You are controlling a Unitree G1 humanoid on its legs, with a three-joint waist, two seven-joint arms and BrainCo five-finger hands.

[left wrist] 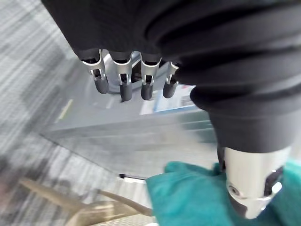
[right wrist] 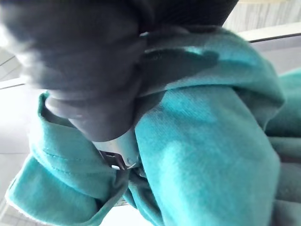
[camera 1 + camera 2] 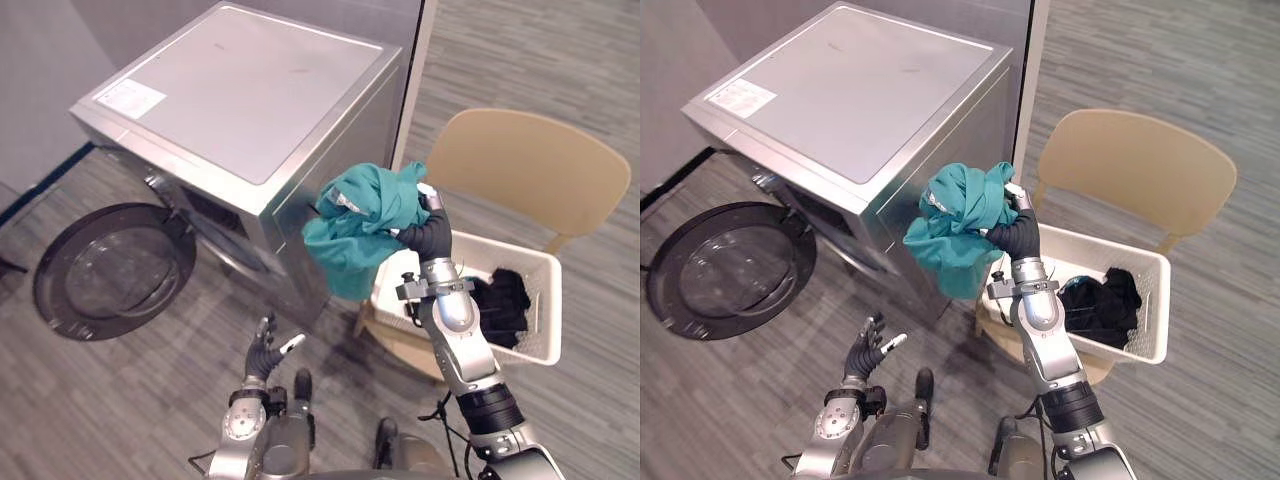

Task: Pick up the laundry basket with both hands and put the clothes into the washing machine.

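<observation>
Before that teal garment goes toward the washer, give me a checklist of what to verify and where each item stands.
1. Grip: the right hand is curled round the teal garment and holds it aloft: ok.
2. Washer door: swung wide open: ok.
3. Line-up: the garment hangs by the front corner of the washing machine, off to the side of the drum opening: not ok.
4. Left hand: low, open, holding nothing: ok.
5. Laundry basket: sits on the chair with dark clothes inside: ok.
6. Room in the drum: its inside is hidden: cannot tell.
</observation>
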